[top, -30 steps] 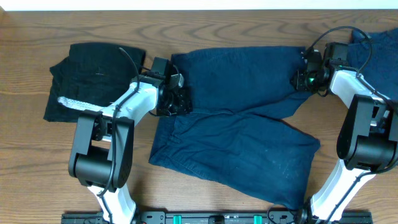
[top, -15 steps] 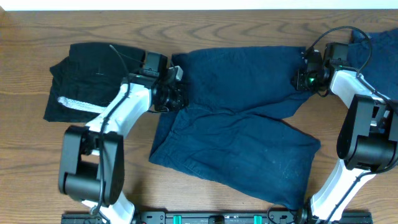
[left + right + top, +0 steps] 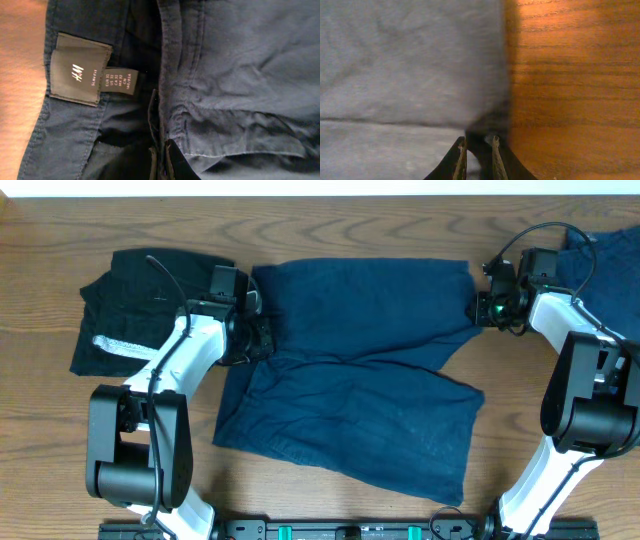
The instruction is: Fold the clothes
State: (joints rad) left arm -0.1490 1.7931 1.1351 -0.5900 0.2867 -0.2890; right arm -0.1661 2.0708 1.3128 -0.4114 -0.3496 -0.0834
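Firmly closed, the left gripper (image 3: 160, 161) pinches the waistband of the navy shorts (image 3: 360, 370) beside its label (image 3: 80, 70); the right gripper (image 3: 479, 150) is slightly open at their opposite hem. Shorts lie spread across the middle of the table (image 3: 60, 440), black clothes (image 3: 140, 310) heaped just to their left.

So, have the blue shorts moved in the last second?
Yes. The blue shorts slid left, toward the black garment, which stayed put.

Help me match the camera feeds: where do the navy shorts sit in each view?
Overhead: navy shorts spread mid-table.
Left wrist: shorts fill the frame, label upper left.
Right wrist: shorts look greyish, covering the left side.
Shared landmark: wooden table beside the cloth.
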